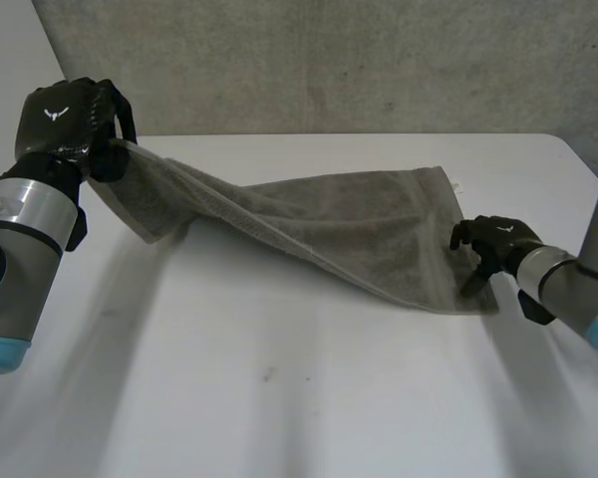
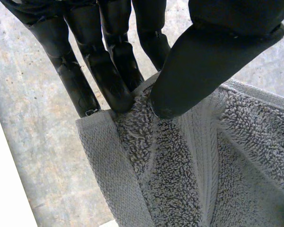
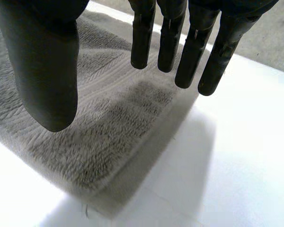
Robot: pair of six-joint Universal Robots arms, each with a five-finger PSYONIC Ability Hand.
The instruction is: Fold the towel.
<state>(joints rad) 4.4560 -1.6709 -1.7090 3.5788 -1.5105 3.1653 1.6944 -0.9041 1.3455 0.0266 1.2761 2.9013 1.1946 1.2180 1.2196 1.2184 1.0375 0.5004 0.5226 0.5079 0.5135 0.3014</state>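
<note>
At upper left the left hand pinches a raised corner of the towel, which sags rightward to the right hand, fingers loose over its lower right corner, on the white table below a grey wall.

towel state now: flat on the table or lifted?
Partly lifted. The left hand pinches one end of the towel up off the table; the other end lies flat by the open right hand.

One towel — a single grey cloth — on one white worktop. Two black hands, the left hand and the right hand, on two arms, the left arm and the right arm
</note>
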